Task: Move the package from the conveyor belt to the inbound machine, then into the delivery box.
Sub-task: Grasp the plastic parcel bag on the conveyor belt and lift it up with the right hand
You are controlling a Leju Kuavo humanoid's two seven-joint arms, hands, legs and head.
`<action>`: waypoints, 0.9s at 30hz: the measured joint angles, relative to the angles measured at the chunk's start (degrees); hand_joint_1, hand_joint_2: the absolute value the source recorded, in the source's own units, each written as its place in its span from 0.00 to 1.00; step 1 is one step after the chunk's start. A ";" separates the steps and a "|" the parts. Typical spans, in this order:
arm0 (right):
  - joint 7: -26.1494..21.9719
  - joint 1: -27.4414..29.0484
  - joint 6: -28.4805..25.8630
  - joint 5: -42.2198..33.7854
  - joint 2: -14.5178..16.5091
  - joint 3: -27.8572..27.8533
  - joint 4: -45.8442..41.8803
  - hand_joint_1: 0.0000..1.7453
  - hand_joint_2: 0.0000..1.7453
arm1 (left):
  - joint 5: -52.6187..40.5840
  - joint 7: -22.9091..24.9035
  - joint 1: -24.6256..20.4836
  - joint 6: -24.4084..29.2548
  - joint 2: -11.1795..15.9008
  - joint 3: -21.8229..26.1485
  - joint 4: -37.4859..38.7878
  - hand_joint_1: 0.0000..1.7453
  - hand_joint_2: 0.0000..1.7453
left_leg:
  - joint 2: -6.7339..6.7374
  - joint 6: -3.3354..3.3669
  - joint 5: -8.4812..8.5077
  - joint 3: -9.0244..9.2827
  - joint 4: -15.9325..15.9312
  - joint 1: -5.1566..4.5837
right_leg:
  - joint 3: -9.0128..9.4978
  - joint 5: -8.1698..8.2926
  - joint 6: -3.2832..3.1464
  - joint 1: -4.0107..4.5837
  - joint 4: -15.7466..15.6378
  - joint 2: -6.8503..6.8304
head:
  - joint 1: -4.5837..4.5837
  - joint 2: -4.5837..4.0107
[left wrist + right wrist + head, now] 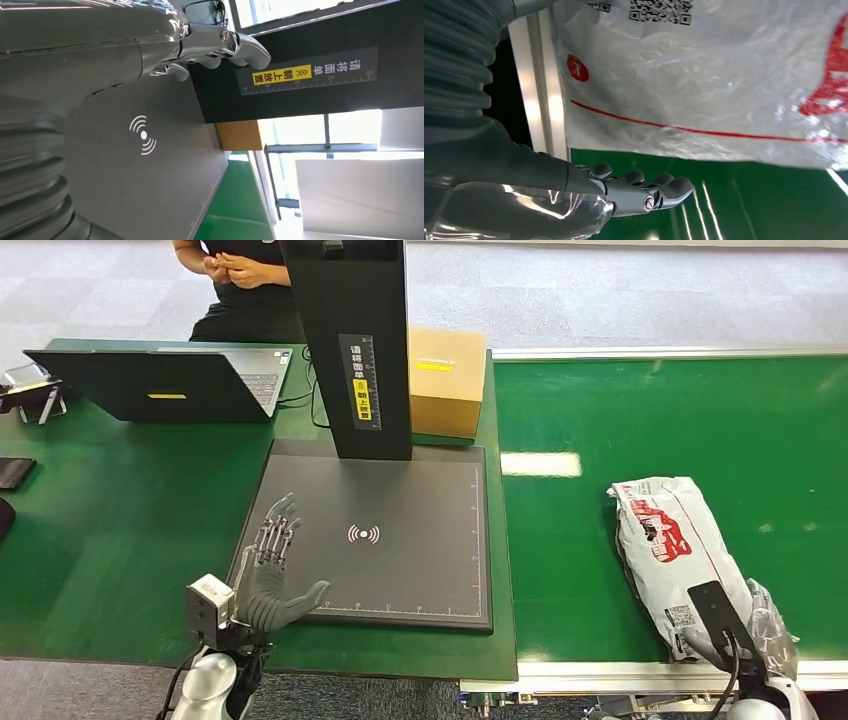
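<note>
The right hand sits half hidden behind its own wrist camera bracket at the head view's lower edge, so its fingers there cannot be read. The package has its near end covered by that bracket, and in the right wrist view its print (a QR code and red lettering) is cut off by the picture's edges. A person is cropped at the top. The cardboard box stands partly behind the scanner column.

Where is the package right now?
In the head view, the white package lies on the green conveyor belt, right of the scanner platform, beside the right hand.
</note>
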 joint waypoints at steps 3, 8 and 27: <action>2.54 0.18 2.79 1.92 0.27 -0.08 1.01 0.00 1.00 | -0.36 0.15 -0.23 -0.02 -0.01 -0.17 0.22 0.00 1.00 | 0.00 0.00 0.00 0.02 0.00 0.00 | 0.01 0.00 0.00 0.00 0.00 0.00 | 0.00 0.00; 1.73 -0.19 3.48 2.69 0.46 -0.02 2.61 0.00 1.00 | -0.52 0.56 -0.47 -0.09 -0.02 -0.33 0.38 0.00 1.00 | 0.00 0.00 0.00 0.00 0.00 0.00 | 0.03 0.00 0.00 0.00 0.00 0.00 | 0.01 0.00; -3.46 -0.83 4.78 -5.06 1.58 1.06 3.39 1.00 1.00 | 0.01 0.69 -0.83 -1.26 -0.34 -0.08 0.46 0.00 1.00 | -0.01 0.00 0.00 0.02 0.00 0.00 | 0.03 0.00 0.00 0.00 0.00 0.00 | 0.00 0.00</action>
